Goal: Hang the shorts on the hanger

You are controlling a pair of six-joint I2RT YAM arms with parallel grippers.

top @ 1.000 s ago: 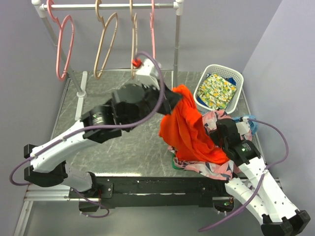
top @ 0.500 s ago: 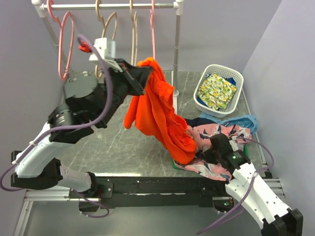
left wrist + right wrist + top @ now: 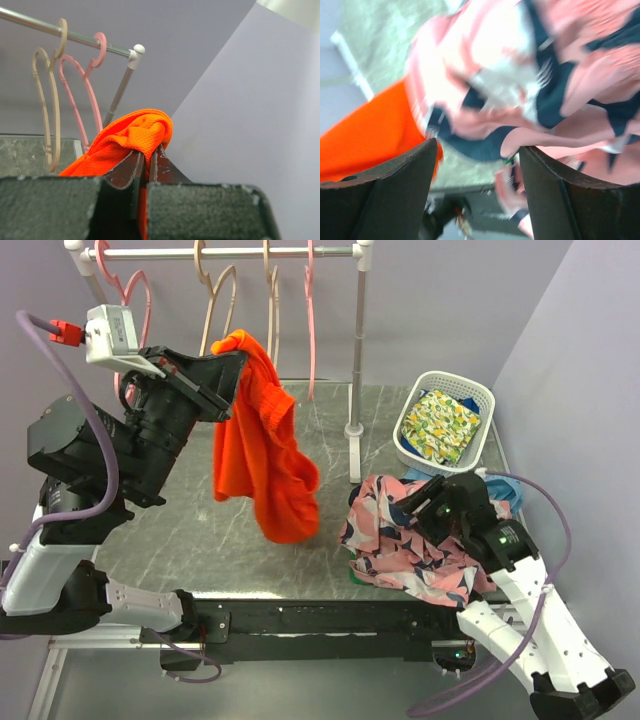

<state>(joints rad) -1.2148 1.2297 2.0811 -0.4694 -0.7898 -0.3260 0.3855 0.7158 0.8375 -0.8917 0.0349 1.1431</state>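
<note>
The grey marbled desk [image 3: 200, 540] carries a white rack [image 3: 357, 360] at its far edge, and from the rack's rail hang two pink hangers [image 3: 310, 335] and two tan hangers [image 3: 213, 300]. The left arm [image 3: 110, 460] rears high over the desk's left side. Its pincer [image 3: 235, 365] is clenched on a bunched edge of the shorts [image 3: 255, 450], and in the wrist view its fingers [image 3: 162, 167] are pressed together with orange cloth squeezed between them. The shorts hang free in a long fold in front of the rack, their top just below the rail between the two tan hangers, and they sit on no hanger. Whether the lower end touches the desk cannot be told. At the right front lies a crumpled pink, navy and white garment [image 3: 400, 540]. Behind it stands a white basket [image 3: 470, 385] holding a floral cloth [image 3: 440, 425]. The right pincer [image 3: 425, 495] hovers over the garment, released, its fingers spread wide with nothing between them. The right wrist view is blurred and shows the garment and a patch of orange at the left.
</note>
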